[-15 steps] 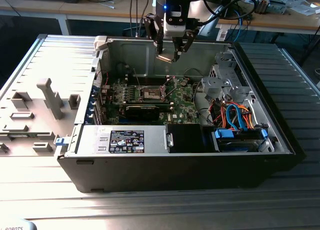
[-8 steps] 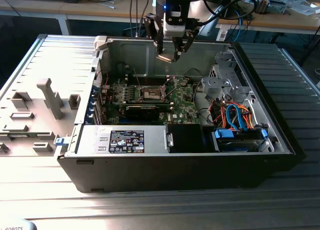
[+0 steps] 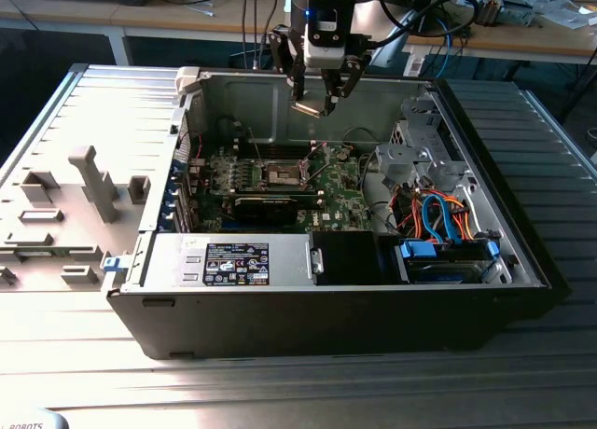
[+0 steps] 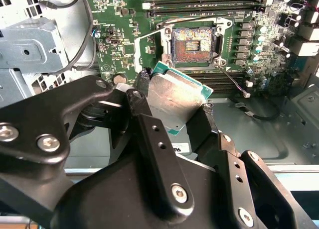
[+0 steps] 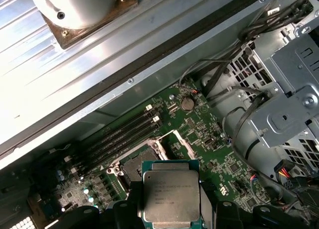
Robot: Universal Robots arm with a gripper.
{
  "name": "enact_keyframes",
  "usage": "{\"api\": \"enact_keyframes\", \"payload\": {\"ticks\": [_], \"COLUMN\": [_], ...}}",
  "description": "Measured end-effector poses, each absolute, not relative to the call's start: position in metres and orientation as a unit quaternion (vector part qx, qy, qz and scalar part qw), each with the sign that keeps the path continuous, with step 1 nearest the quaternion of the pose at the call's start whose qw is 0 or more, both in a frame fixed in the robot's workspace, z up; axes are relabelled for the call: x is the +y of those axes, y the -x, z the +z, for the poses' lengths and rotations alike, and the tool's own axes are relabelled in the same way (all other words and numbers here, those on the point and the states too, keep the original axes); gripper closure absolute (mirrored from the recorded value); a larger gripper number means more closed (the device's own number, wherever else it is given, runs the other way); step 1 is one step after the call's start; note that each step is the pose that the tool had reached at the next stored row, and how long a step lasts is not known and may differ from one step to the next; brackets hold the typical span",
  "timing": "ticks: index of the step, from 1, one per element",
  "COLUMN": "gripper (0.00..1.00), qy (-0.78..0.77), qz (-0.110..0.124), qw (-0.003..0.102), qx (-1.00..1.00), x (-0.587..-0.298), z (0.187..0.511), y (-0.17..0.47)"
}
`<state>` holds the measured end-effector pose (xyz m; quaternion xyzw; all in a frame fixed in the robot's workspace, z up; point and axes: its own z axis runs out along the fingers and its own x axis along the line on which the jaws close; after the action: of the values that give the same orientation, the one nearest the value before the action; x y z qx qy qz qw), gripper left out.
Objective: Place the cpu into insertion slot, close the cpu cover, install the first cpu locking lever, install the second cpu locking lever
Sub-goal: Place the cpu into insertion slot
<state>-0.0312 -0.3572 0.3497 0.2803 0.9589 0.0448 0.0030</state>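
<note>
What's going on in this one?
A single robot arm's end effector holds the cpu in the air over an open computer case. Below it, the insertion slot on the green motherboard sits uncovered and empty, with its pin field showing. The cpu is not yet in the slot.
</note>
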Motion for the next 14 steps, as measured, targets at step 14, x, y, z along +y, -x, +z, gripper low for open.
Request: {"api": "enact_keyframes", "payload": {"ticks": [14], "gripper": [0.45], "qy": [-0.29], "qz": [0.045], "qw": [0.003], "qx": [0.956], "x": [-0.3571], "z": [0.3497], "y": [0.0312]}}
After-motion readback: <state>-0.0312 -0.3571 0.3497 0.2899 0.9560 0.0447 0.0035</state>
